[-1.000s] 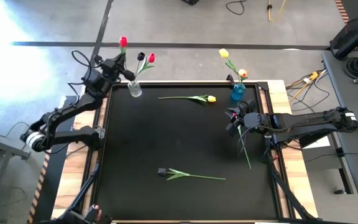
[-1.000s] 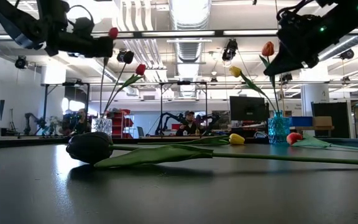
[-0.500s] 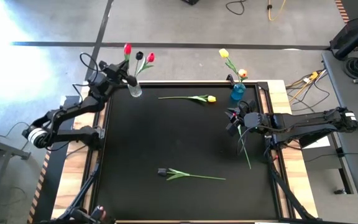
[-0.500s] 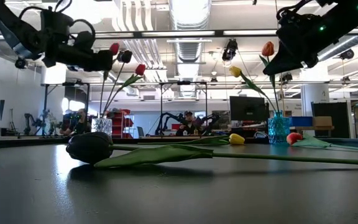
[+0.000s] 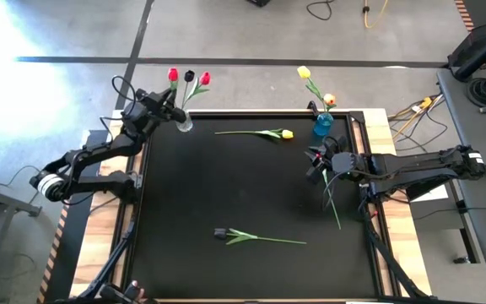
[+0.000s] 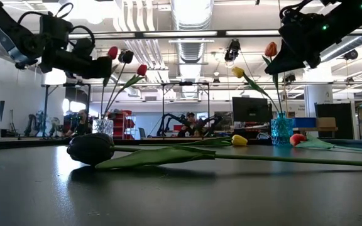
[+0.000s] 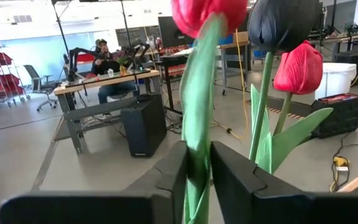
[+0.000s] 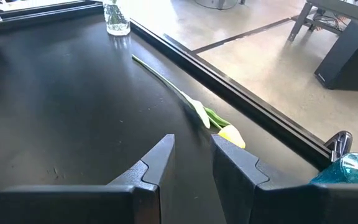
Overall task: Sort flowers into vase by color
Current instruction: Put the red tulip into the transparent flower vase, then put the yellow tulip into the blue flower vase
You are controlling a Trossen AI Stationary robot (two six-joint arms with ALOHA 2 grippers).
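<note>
My left gripper [image 5: 167, 106] [image 6: 103, 65] hovers above the clear vase [image 5: 182, 123] at the far left corner, shut on a red tulip [image 5: 173, 74]. A near-black tulip [image 7: 283, 22] and another red tulip [image 7: 298, 67] stand in that vase. The blue vase [image 5: 322, 125] holds a yellow tulip [image 5: 304, 73] and an orange tulip [image 5: 329, 100]. My right gripper [image 5: 314, 165] [image 8: 191, 160] is open, raised near the blue vase; a stem [image 5: 332, 201] lies on the table below it. A yellow tulip [image 5: 264, 133] and a near-black tulip [image 5: 251, 238] lie flat. My left gripper pinches the red tulip's green stem [image 7: 197, 163] between its two fingers, some way below the head [image 7: 207, 9]. The fingers lie across the stem, coming level from the table's left. The tulip stands nearly upright, and its lower stem runs down toward the vase mouth; whether it is inside does not show.
The black mat is bordered by a wooden rim [image 5: 399, 245]. Open mat lies in the middle and along the near edge. In the low view a red head [image 6: 297, 139] rests on the table beside the blue vase [image 6: 281, 129]. People sit at desks beyond the table.
My left gripper has come down toward the clear vase while keeping its hold. The red tulip sank with it, and its head now stands level with the near-black and red heads in the vase.
</note>
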